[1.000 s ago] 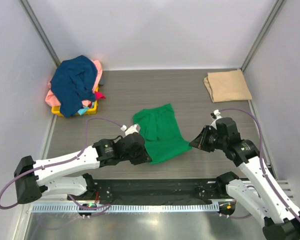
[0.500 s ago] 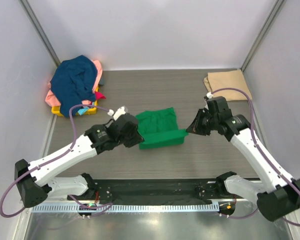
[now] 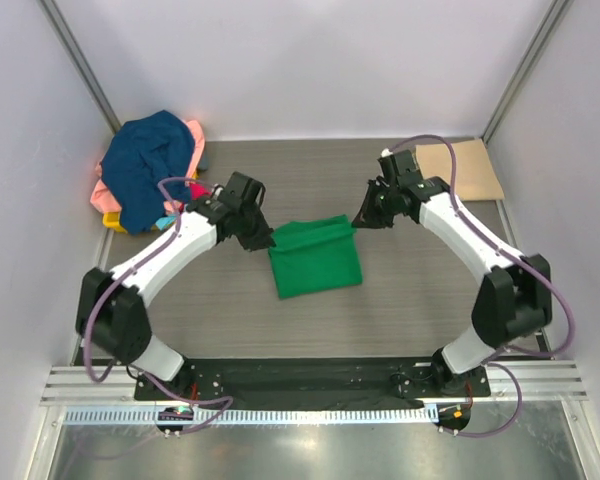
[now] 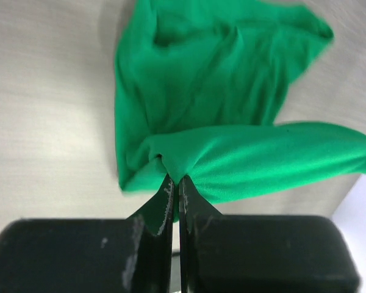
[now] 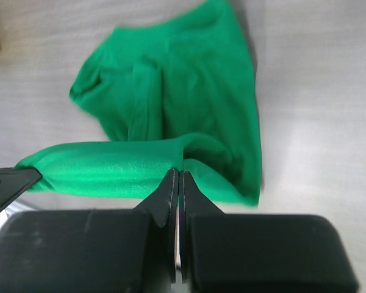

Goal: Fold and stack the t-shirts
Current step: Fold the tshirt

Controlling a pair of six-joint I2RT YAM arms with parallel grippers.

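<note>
Where the green t-shirt (image 3: pixel 315 262) lies: middle of the table (image 3: pixel 280 180), doubled over itself, its far fold held up between both grippers.
Left gripper (image 3: pixel 268 238): jaws pinched together on the far left corner of the green t-shirt, the cloth bunching at the tips.
Right gripper (image 3: pixel 357 222): jaws clamped tight on the far right corner of the same fold.
Pile of t-shirts (image 3: pixel 150 170): far left corner, navy on top, pink and red beneath, over a yellow bin (image 3: pixel 113 220).
Tan t-shirt (image 3: pixel 470 168): folded flat, far right corner, well apart from the others.
</note>
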